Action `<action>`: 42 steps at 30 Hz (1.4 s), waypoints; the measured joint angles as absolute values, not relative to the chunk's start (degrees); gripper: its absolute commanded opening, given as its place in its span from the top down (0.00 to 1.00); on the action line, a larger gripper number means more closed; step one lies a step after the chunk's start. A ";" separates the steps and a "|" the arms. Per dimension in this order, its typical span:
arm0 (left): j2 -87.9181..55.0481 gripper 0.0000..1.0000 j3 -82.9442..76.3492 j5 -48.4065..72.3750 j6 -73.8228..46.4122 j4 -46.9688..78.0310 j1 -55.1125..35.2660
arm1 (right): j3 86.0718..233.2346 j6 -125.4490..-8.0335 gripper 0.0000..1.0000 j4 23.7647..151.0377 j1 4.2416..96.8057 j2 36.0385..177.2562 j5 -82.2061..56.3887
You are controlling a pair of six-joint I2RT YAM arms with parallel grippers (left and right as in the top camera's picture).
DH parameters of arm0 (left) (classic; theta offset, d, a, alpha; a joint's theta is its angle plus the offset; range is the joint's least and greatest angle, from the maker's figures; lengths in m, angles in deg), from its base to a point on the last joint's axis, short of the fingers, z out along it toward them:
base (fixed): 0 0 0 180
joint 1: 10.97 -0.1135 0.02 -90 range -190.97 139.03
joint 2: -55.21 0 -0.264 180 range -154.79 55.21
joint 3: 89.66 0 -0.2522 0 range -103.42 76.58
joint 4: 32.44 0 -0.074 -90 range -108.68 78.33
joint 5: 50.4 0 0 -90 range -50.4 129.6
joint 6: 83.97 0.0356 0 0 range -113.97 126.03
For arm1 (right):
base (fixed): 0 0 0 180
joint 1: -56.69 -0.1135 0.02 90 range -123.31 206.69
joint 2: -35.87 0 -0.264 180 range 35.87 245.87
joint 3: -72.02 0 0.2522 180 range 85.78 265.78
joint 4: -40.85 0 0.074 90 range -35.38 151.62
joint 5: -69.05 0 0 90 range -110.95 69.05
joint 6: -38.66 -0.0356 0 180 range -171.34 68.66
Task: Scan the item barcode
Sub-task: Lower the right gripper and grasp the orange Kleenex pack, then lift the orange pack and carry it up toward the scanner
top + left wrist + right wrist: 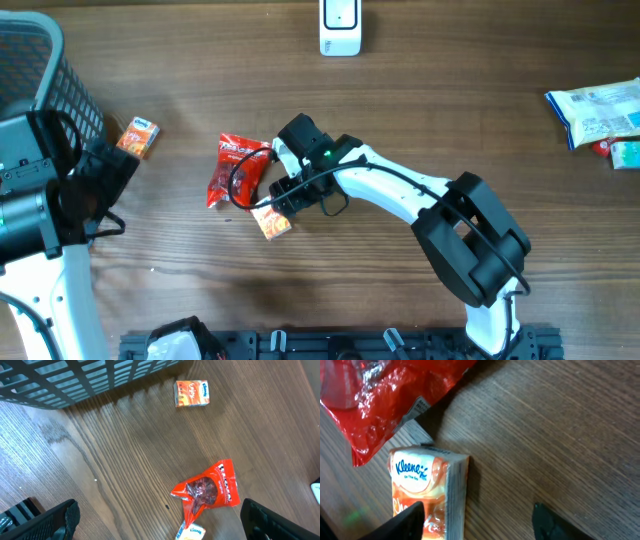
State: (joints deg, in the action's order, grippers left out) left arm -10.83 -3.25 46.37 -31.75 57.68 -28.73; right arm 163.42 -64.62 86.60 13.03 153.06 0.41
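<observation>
A small orange Kleenex tissue pack (271, 222) (427, 487) lies flat on the wooden table, just below a crumpled red snack bag (237, 168) (390, 395) (210, 489). My right gripper (281, 200) (477, 522) hovers open right over the pack. Its left finger sits above the pack's face, its right finger above bare wood, and neither touches the pack. A white scanner-like device (340, 27) stands at the table's far edge. My left gripper (162, 522) is wide open and holds nothing, well left of the red bag. The pack's tip (191, 532) shows in the left wrist view.
A dark mesh basket (45, 55) (75, 380) stands at the far left. Beside it lies a second orange Kleenex pack (138, 137) (191, 393). Blue-and-white packets (595, 112) lie at the far right edge. A black rail runs along the front edge.
</observation>
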 measured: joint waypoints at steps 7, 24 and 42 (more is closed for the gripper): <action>-10.83 0.00 -3.25 46.37 -31.75 57.68 -28.73 | 163.42 -64.53 0.41 86.12 13.01 153.96 6.29; -10.83 0.00 -3.25 46.37 -31.75 57.68 -28.73 | 163.42 -68.25 0.67 86.91 13.14 156.34 10.36; -10.83 0.00 -3.25 46.37 -31.75 57.68 -28.73 | 163.47 -71.79 0.96 86.17 17.51 156.80 19.30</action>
